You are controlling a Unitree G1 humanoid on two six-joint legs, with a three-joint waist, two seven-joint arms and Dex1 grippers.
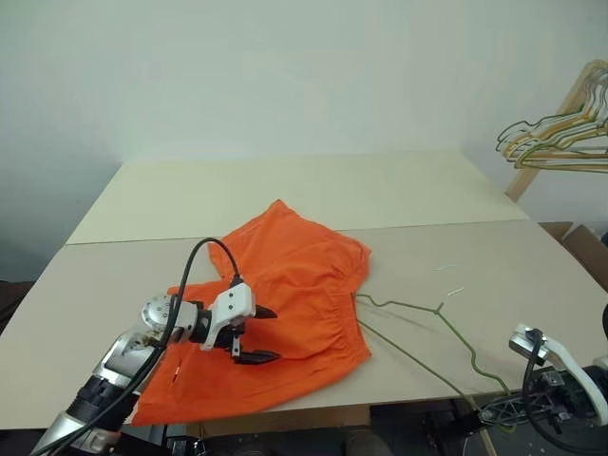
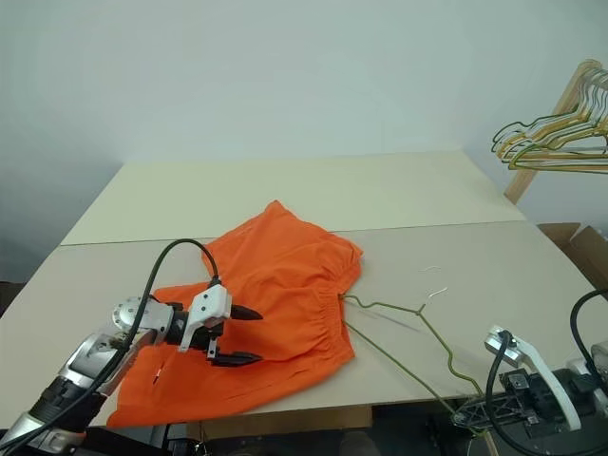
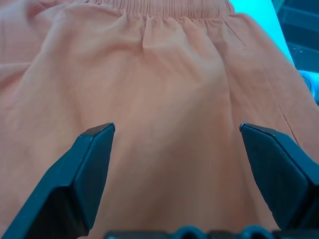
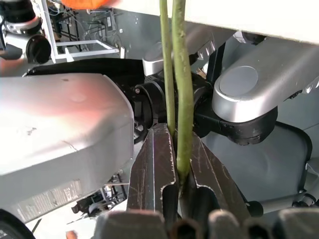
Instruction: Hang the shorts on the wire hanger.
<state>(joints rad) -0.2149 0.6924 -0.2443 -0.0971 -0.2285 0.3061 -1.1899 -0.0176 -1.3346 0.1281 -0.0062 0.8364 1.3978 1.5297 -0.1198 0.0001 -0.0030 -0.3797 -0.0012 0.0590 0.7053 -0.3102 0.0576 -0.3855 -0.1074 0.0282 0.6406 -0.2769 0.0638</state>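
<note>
The left gripper (image 1: 256, 334) hovers just above the near leg of the shorts (image 1: 285, 294), fingers (image 3: 87, 164) spread wide with nothing between them; the left wrist view confirms bare orange cloth under the open gap. The shorts lie flat and somewhat rumpled on the counter (image 1: 285, 195), left of centre, waistband turned toward the right and one corner reaching the near edge. Directly right of the waistband lies the wire hanger (image 1: 418, 328), dark olive green, one end touching or slipped just under the gathered band; which of the two cannot be determined. Its wire runs diagonally toward the near right edge of the counter, where the right gripper (image 1: 499, 413) holds it: the right wrist view shows the fingers (image 4: 154, 169) closed tight on the green wire, two strands of which pass up between them. At far right, well apart from the work, a bunch of pale hangers (image 1: 560, 138) sits on a wooden rack. Progress assessment: early to middle stage. The hanger is secured in hand and brought to the garment; the shorts are not yet gripped, not lifted, and not draped over the hanger bar. Remaining work, by judgement: take hold of the cloth and thread or fold it over the wire. No brand, label or legible writing is visible on any item.
</note>
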